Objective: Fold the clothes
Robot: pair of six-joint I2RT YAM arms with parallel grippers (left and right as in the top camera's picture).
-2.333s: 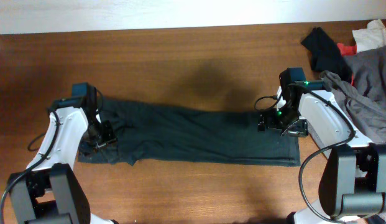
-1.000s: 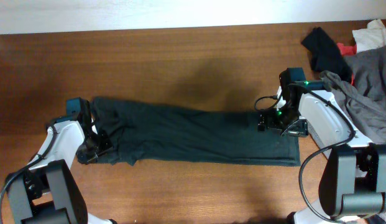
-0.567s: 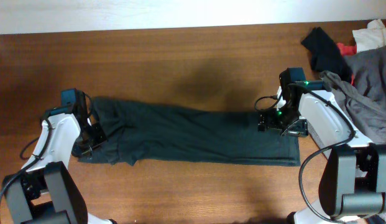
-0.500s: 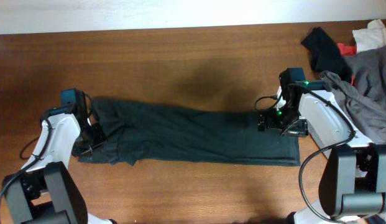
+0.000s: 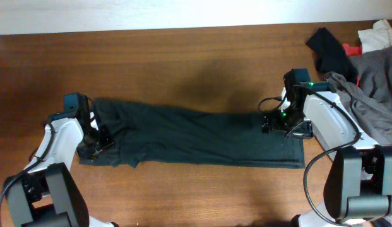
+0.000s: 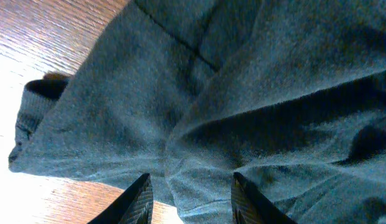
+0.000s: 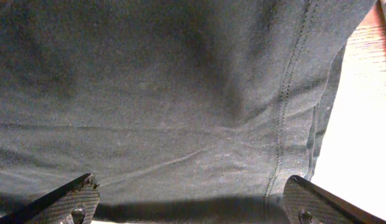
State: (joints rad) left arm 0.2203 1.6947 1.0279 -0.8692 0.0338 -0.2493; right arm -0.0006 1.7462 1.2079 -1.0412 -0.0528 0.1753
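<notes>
**Dark Clothes Lie Flat and Long, a Pincer at Each End**

The clothes [image 5: 196, 135] are very dark, almost black-green. They lie stretched out in a long strip on the brown wooden table [image 5: 183, 63]. The strip runs from left to right, on the near half of the table.

The left gripper [image 5: 96, 140] is at the left end of the strip, right over the cloth. Its two fingers [image 6: 138, 199] are spread part way. In the left wrist view, rumpled cloth shows in the gap between them. The cloth has deep folds here. A sleeve cuff [image 6: 34, 102] sticks out to the side, with bare wood next to it.

The right gripper [image 5: 273, 122] is at the right end of the strip, over its near part. Its fingers [image 7: 71, 199] are spread very wide and nothing is between them. The cloth under them is smooth. A stitched seam [image 7: 292, 93] runs along near the edge of the cloth, with bare wood past that edge.

In the far right corner there is a heap of other things. A light grey garment [image 5: 375, 88] lies there, close to the right arm. Farther back are a small black cloth [image 5: 328, 50], a red scrap [image 5: 353, 49] and something white [image 5: 379, 34]. They are well apart from the dark clothes.
</notes>
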